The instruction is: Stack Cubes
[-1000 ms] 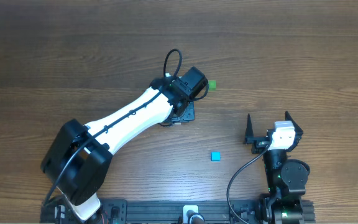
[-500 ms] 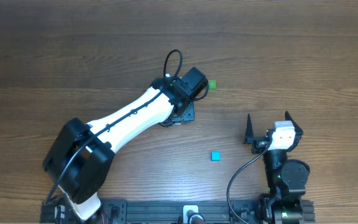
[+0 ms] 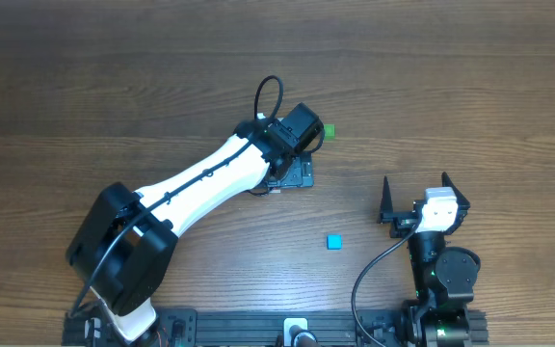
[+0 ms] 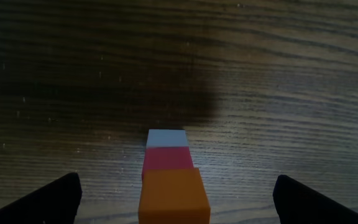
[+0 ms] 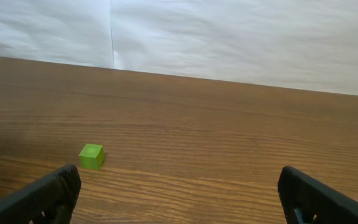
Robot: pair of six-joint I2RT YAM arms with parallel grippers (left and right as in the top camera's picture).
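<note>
In the left wrist view a small stack of cubes stands on the wooden table: an orange cube (image 4: 173,196) on top, a red cube (image 4: 166,158) under it and a pale cube (image 4: 166,138) at the bottom. My left gripper (image 4: 178,186) is open, its fingers wide apart on either side of the stack and not touching it. From above, the left gripper (image 3: 293,172) sits mid-table under its wrist. A green cube (image 3: 329,131) (image 5: 91,156) lies just beyond it. A blue cube (image 3: 334,242) lies nearer the front. My right gripper (image 3: 417,199) (image 5: 178,186) rests open and holds nothing.
The wooden table (image 3: 470,87) stretches wide on all sides. A black cable (image 3: 268,96) loops above the left wrist. A white wall (image 5: 229,37) stands behind the table's far edge.
The left gripper's fingers have spread apart around the stack. The right arm and the loose cubes have stayed put.
</note>
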